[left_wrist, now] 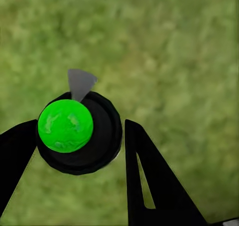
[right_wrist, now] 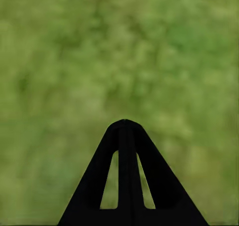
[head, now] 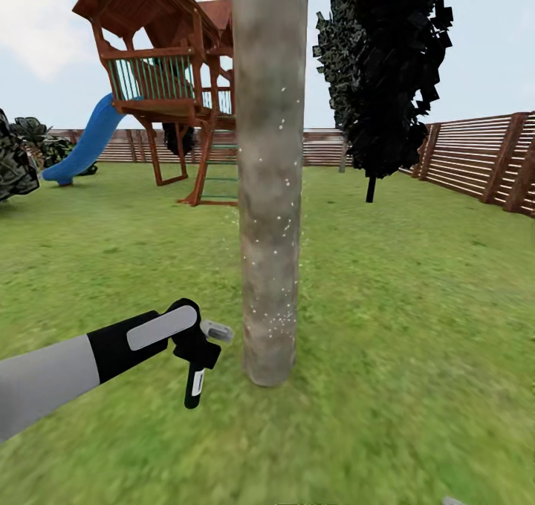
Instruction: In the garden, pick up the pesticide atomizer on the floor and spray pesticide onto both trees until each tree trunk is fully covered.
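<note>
A thick mottled grey-brown tree trunk (head: pixel 269 193) rises from the lawn straight ahead. Tiny white specks of pesticide (head: pixel 279 319) dot its lower and middle part. My left gripper (head: pixel 196 371) hangs low just left of the trunk with its fingers pointing down, shut on the pesticide atomizer (head: pixel 215 333), whose pale tip points at the trunk. The left wrist view has the atomizer (left_wrist: pixel 79 131) as a round black body with a green top and a grey nozzle, held between the left gripper's (left_wrist: pixel 79 123) black fingers. My right gripper (right_wrist: pixel 124 122) is shut and empty over grass.
A wooden play tower (head: pixel 167 82) with a blue slide (head: pixel 85 145) stands behind on the left. A thin-trunked black-leaved tree (head: pixel 383 82) stands at the back right. A slatted brown fence (head: pixel 475 156) runs along the back and right. Dark bushes (head: pixel 15 160) sit at the left edge.
</note>
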Available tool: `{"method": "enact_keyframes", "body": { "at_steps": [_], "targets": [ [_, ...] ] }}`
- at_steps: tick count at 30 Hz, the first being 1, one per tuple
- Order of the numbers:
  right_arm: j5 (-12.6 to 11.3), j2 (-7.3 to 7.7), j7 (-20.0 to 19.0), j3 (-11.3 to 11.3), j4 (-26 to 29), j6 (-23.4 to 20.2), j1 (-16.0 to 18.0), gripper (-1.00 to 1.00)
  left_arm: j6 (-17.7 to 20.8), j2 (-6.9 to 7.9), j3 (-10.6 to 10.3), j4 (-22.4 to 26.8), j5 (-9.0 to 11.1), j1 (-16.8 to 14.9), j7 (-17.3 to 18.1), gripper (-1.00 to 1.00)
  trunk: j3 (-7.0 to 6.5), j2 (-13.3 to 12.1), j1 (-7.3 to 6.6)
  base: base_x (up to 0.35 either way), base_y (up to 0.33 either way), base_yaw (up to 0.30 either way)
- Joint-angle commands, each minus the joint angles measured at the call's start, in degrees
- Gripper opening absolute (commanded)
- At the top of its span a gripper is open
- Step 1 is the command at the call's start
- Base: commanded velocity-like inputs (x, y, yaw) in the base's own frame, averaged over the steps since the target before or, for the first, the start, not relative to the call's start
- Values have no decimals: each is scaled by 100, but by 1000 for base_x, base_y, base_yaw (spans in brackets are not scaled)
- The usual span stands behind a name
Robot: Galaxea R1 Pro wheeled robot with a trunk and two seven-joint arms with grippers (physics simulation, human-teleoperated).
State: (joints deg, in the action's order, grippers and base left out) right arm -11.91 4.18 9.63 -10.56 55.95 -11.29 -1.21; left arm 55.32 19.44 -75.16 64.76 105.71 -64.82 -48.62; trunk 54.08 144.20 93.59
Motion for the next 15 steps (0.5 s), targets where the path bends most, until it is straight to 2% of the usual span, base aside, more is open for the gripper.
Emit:
{"method": "enact_keyframes", "body": {
  "at_steps": [1, 5, 8, 15],
  "targets": [
    [-48, 3, 30, 35, 20, -31, -2, -100, -14, 2, -8, 15, 55, -4, -54, -100, 5, 2, -1, -53, 334, -238],
    [-48, 2, 30, 67, 21, -31, -2, -100, -18, -2, -8, 32, 50, -7, -51, -100, 5, 2, -1, -101, 322, -218],
    [-48, 0, 30, 71, 22, -31, -2, -100, -21, -5, -8, 45, 48, -9, -51, -100, 5, 2, -1, -217, 255, -55],
    [-48, -7, 30, 156, 23, -52, -2, -100, -15, -66, 23, 92, 70, -76, -131, -100, 5, 2, -1, -56, 59, -5]
  ]
}}
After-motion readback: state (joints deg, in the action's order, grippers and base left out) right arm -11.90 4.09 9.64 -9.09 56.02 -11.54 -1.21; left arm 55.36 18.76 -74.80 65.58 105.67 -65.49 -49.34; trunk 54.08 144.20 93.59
